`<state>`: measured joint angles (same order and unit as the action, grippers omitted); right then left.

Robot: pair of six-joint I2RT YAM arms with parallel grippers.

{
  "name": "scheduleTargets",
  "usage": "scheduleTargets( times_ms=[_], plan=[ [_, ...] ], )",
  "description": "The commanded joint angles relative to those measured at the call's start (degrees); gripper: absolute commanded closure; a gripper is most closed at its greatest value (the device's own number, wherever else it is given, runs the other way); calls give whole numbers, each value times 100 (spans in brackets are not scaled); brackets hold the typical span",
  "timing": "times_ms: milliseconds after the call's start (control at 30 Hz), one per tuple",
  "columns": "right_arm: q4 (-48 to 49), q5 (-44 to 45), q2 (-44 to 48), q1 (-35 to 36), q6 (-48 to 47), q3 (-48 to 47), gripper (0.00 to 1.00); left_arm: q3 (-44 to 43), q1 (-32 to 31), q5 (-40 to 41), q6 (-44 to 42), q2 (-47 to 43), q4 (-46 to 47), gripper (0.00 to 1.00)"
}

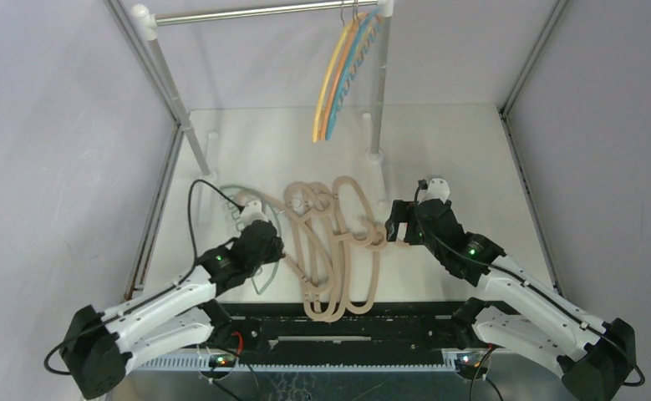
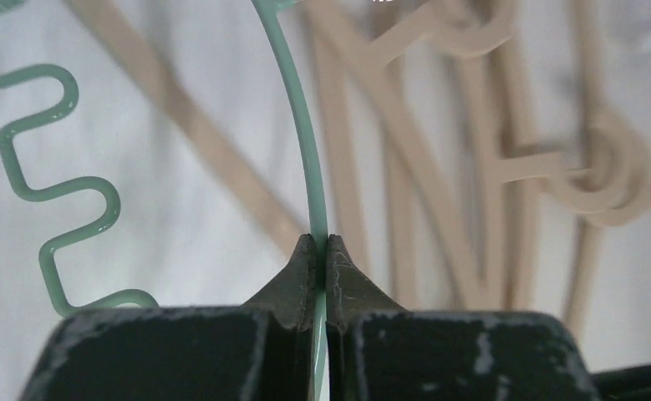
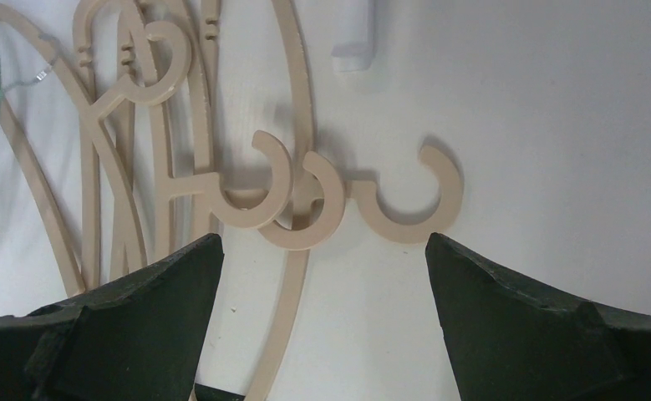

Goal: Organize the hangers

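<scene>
On the left of the white bench [image 1: 455,159], the left fingers [image 2: 305,269] are clamped shut on the curved bar of a thin mint-green wire hanger [image 2: 301,125], whose wavy notched bar lies just left of the grip. At centre, a tangled pile of thick beige wood-look hangers [image 1: 338,251] lies flat on the bench, their hooks overlapping towards the right. Above and behind, yellow, orange and blue hangers [image 1: 343,75] hang together near the right end of a silver metal rail [image 1: 246,12]. On the right, the right fingers [image 3: 192,271] stand wide apart, holding nothing, poised over the beige hooks.
</scene>
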<state>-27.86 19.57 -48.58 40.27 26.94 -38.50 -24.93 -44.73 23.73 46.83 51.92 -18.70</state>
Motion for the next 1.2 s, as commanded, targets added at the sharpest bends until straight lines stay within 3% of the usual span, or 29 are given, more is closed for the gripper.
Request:
scheduleTargets(
  times_ms=[0, 267, 467, 600, 733, 933, 1167],
  plan=[
    [302, 47, -7, 10, -83, -9, 0, -1193, -53, 15, -648, -438, -777, 100],
    [300, 35, -3, 7, -58, -2, 0, -1932, 40, -270, -971, -789, -240, 100],
    [259, 45, 103, 7, -57, -1, 0, -2280, 179, 134, -1019, -849, 235, 100],
    [250, 27, 138, 7, -65, -15, 0, -2252, 638, 0, -989, -1029, 989, 100],
    [214, 27, 123, 7, -40, 2, 0, -2101, 1352, -679, -589, -1223, 1890, 100],
    [242, 44, 56, 2, -45, -3, 0, -2601, 1868, -1575, -461, -877, 2722, 100],
    [321, 33, -9, -10, -79, -29, 0, -3456, 1907, -2780, -250, 31, 3816, 100]
  ],
)
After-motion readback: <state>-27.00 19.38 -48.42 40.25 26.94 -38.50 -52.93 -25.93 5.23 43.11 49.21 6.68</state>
